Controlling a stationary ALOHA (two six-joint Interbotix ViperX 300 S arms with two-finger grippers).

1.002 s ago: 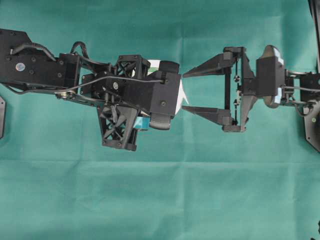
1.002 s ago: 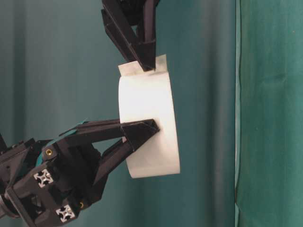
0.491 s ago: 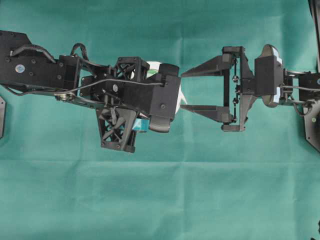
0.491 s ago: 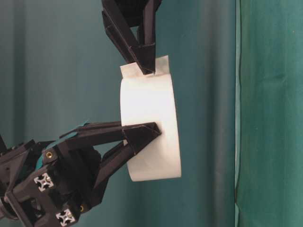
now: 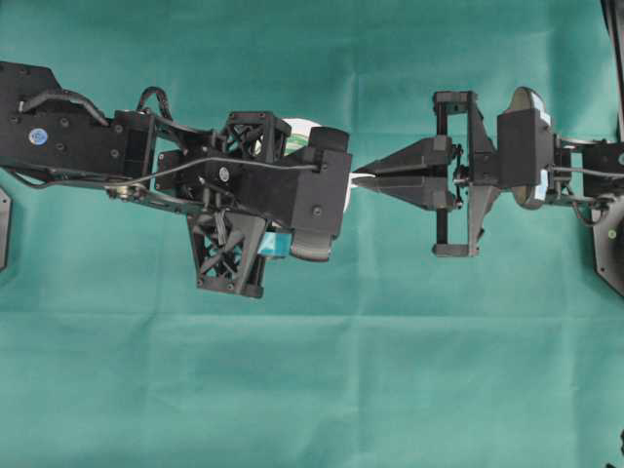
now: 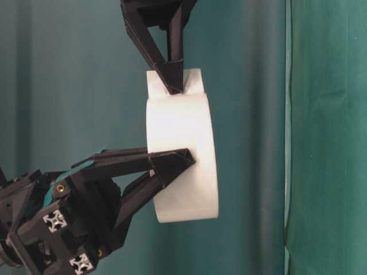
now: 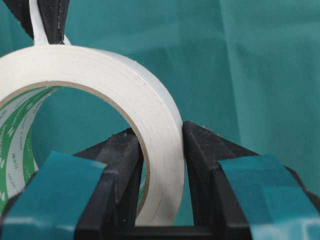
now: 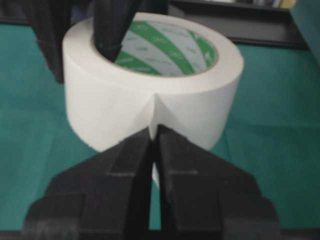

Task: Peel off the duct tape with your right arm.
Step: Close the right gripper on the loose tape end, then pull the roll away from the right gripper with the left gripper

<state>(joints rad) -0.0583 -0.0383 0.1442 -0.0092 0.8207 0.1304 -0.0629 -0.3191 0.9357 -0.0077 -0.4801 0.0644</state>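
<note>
The duct tape (image 6: pixel 183 154) is a white roll held up off the cloth, its ring printed green and white inside (image 8: pixel 165 47). My left gripper (image 7: pixel 160 135), with teal patches on its fingers, is shut on the roll's wall, one finger inside the ring and one outside. My right gripper (image 5: pixel 359 180) has plain black pointed fingers. It is shut on the loose strip end (image 6: pixel 192 80), which stands off the roll's rim. The tips (image 8: pixel 154 131) meet just at the roll's outer face. From overhead the left arm (image 5: pixel 263 180) hides most of the roll.
Green cloth (image 5: pixel 312 390) covers the table and hangs as a backdrop with a vertical seam (image 6: pixel 288 137). Black fixtures sit at the right edge (image 5: pixel 609 249) and the left edge (image 5: pixel 3 229). Both arms meet at mid-height, end to end.
The right gripper's jaws went from wide open either side of the strip end to closed on it. The left gripper and the roll stayed almost still.
</note>
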